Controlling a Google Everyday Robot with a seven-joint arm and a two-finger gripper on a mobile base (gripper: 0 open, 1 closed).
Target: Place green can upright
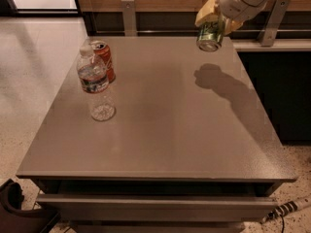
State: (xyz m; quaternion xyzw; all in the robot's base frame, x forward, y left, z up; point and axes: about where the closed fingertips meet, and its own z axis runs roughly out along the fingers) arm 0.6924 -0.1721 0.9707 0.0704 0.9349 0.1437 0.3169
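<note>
The green can (210,34) hangs in the air above the back right part of the grey table (160,130), its silver end pointing down and toward the camera. My gripper (215,19) is shut on the green can from above, with its pale fingers (206,11) on either side of the can's upper part. The can's shadow falls on the table surface below it.
A clear water bottle (95,86) stands upright at the table's left side, with a red-orange soda can (103,59) standing just behind it. A wooden wall with metal brackets (129,16) runs behind the table. A dark ledge is to the right.
</note>
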